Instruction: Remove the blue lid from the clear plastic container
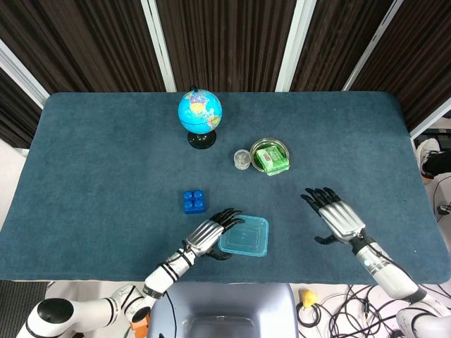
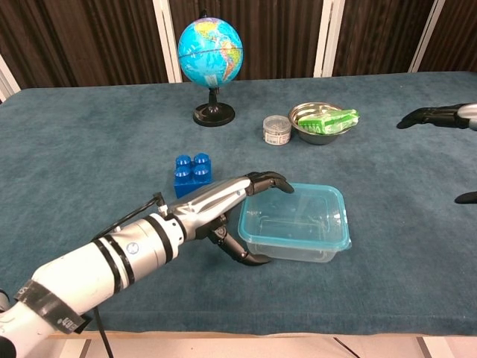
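The clear plastic container (image 2: 302,227) with its blue lid (image 2: 320,195) sits near the table's front edge, also seen in the head view (image 1: 248,236). My left hand (image 2: 223,205) grips its left end: the fingers (image 2: 272,181) curl over the lid's left rim and the thumb (image 2: 246,255) presses the front-left wall. In the head view the left hand (image 1: 210,234) overlaps the container's left edge. My right hand (image 1: 337,218) hovers open to the right of the container, apart from it; only its dark fingertips (image 2: 421,116) show at the chest view's right edge.
A blue toy block (image 1: 194,201) lies just behind the left hand. Further back stand a globe (image 1: 200,111), a small round jar (image 1: 242,159) and a metal bowl (image 1: 281,147) holding a green packet. The table's front edge runs close below the container.
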